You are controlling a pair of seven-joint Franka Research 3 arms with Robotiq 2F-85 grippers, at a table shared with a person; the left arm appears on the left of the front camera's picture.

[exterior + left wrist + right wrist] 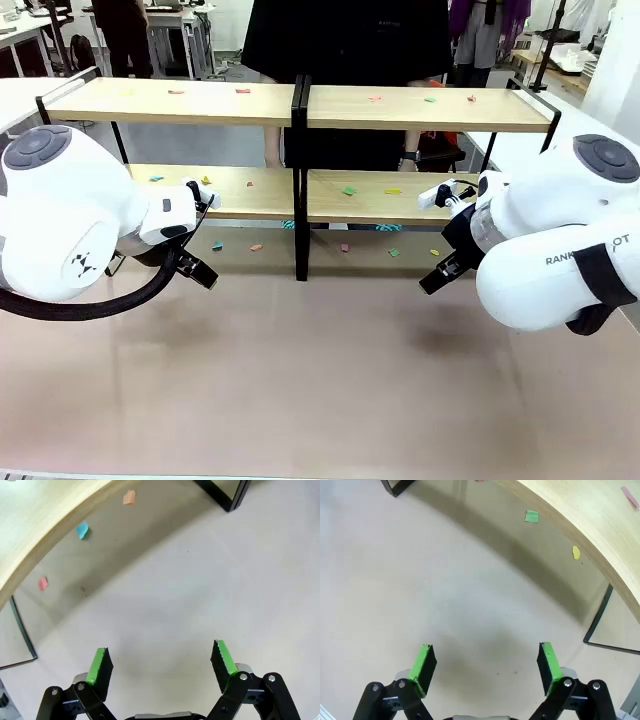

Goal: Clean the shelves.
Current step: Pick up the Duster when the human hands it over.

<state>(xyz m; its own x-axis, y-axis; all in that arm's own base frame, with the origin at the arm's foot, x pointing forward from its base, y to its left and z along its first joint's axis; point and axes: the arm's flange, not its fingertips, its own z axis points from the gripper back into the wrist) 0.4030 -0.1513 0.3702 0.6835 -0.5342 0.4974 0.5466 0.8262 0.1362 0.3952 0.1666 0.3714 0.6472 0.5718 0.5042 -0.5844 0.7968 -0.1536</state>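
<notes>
Beige tabletop (pixel 320 400) lies bare in the near half. The shelves (pixel 200 103) stand across the far half, nearly table-wide, with a person (pixel 350 40) in a black top close behind them. Small coloured paper bits dot both tiers and the table under the lower boards. A green scrap (pixel 349 190) and a yellow scrap (pixel 392 190) lie on the lower right board, while an orange scrap (pixel 256 247) and a blue scrap (pixel 217 244) lie beneath the left rack.

Our left gripper (pixel 198 270) hangs low at the near left, just short of the rack, and our right gripper (pixel 440 275) mirrors it on the right. Both are spread wide, their green pads (pixel 100 665) with nothing between them.

We judge the flat, thin scraps to be the main trouble. Wide fingers closing on one may only slide it along the wood or flick it farther under the boards. Reaching in is the second risk, because the lower board's near edge overhangs the scraps on the table, so a gripper going under could strike the wood or tip the light frames.

The black centre posts (pixel 300 200) and the thin end frames bar any sideways sweep. Our bulky white arms crowd both near corners, and the person stands within reach of anything pushed off the far side.
</notes>
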